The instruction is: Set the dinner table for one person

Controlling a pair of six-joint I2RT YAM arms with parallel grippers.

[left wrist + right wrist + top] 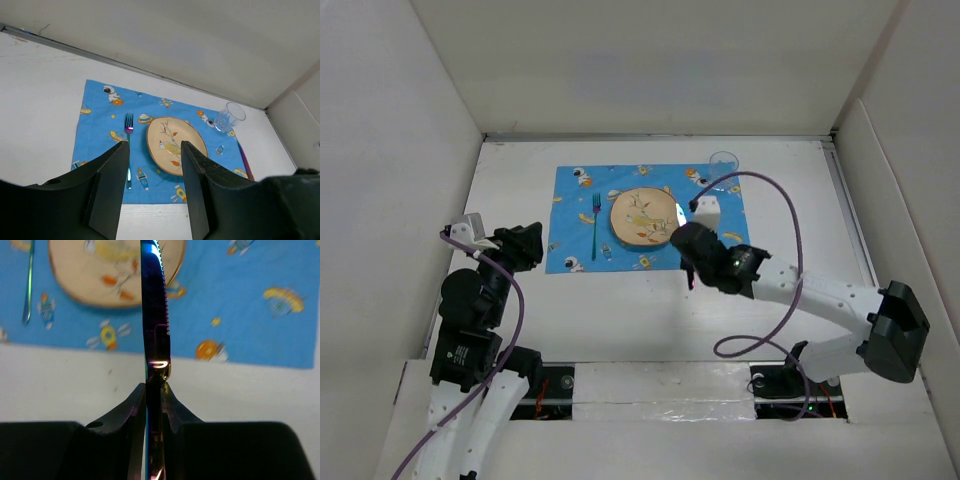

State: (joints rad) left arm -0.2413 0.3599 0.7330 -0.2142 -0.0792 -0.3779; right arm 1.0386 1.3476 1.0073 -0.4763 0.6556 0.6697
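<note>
white matte bench (620,315) fills the room's floor of view, far bigger than anything on it, and the setting sits in its far middle. over its near left the left pincer (154,147) hangs spread, with nothing between its fingers. a blue space-print mat (570,200) lies flat on the bench. a round tan plate (642,218) with a bird design rests at the mat's centre. a clear glass (723,162) stands upright at the mat's far right corner. a slim fork (595,225) lies on the mat just left of the plate, tines pointing away.

smallest in bulk is the knife (154,300), pinched by the right pincer (155,390), whose fingers are pressed onto the narrow edges of the handle. the blade runs out ahead over the mat's near right part, beside the plate, serrated edge turned away from the plate. whether the tip touches the mat i cannot tell.

it looks like thin polished metal with a rainbow sheen: light and stiff, but likely slick. i'd judge the handle the right hold, since a long blade could swivel in the pads.
</note>
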